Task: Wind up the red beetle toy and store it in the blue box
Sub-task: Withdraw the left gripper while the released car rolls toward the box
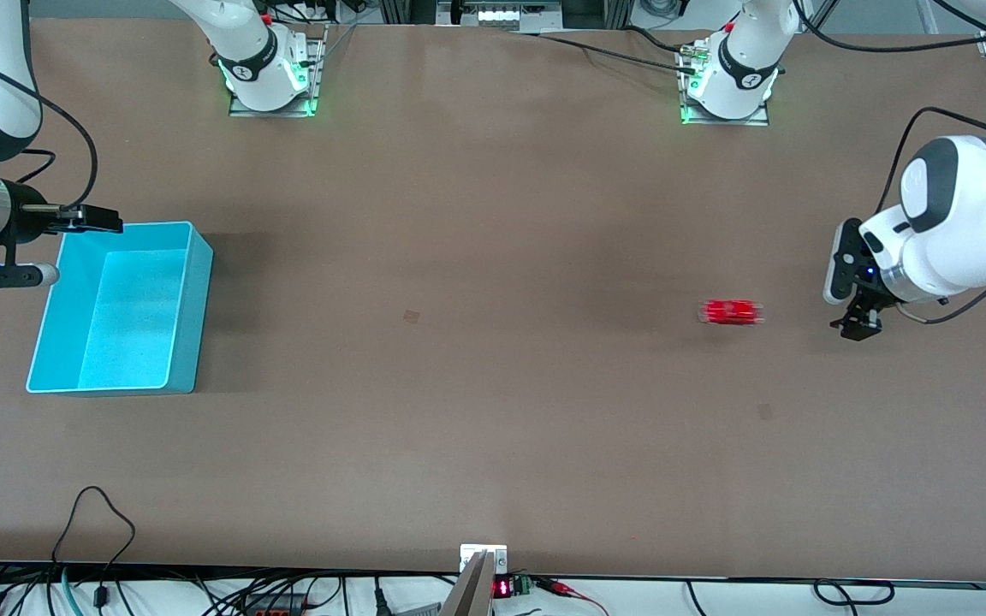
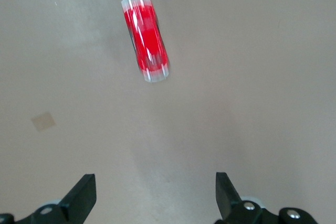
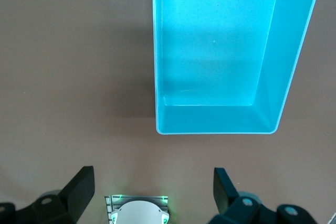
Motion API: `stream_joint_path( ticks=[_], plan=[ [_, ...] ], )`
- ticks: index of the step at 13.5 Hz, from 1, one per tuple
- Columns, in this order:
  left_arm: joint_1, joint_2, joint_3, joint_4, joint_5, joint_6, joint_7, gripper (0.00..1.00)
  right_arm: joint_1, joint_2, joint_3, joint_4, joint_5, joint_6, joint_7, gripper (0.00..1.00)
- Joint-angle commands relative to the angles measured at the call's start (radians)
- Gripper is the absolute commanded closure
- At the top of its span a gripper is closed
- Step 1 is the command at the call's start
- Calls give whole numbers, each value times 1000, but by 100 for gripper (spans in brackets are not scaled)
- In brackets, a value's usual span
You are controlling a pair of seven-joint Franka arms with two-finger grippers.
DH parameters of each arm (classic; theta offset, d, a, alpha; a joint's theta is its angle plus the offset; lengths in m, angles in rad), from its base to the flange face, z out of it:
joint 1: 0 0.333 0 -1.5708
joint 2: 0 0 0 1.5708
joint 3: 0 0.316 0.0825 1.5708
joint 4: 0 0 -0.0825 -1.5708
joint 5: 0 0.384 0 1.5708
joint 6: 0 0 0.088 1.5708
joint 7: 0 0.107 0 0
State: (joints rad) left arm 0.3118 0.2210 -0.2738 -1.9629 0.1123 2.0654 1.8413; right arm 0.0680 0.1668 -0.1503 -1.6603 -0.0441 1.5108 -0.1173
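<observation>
The red beetle toy (image 1: 730,311) stands on the bare table toward the left arm's end, its outline smeared lengthwise. In the left wrist view the red beetle toy (image 2: 146,38) lies well ahead of the fingertips (image 2: 84,192). My left gripper (image 1: 857,328) hangs well above the table just past the toy, open and holding nothing; its jaws stand wide apart (image 2: 155,195). The blue box (image 1: 189,342) sits at the right arm's end. My right gripper (image 1: 82,229) hovers open by the box's rim farthest from the front camera, and the box (image 3: 294,51) shows nothing inside.
Both arm bases (image 1: 270,77) (image 1: 728,85) stand along the table's edge farthest from the front camera. Two small darker patches (image 1: 412,316) (image 1: 765,411) mark the tabletop. Cables and a small device (image 1: 501,587) line the edge nearest the camera.
</observation>
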Motion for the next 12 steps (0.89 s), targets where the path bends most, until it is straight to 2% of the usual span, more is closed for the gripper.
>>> stream_joint_path(
  ticks=[1, 3, 5, 10, 12],
  plan=[
    [6, 0, -18, 36, -83, -8, -19, 0, -7, 2, 2, 8, 15, -14, -2, 0],
    [-11, 20, -18, 76, -152, -2, -86, 0, -7, 2, 2, 8, 15, -14, -2, 0],
    [-48, 34, -18, 120, -158, -2, -245, 0, -7, 2, 2, 8, 15, -14, -2, 0],
    [-77, 43, -13, 160, -148, 5, -803, 0, -10, 2, 2, 7, 15, -14, -2, 0],
    [-85, 47, -10, 228, -126, 53, -1053, 0, -10, 2, 2, 7, 15, -14, -2, 0]
  ],
)
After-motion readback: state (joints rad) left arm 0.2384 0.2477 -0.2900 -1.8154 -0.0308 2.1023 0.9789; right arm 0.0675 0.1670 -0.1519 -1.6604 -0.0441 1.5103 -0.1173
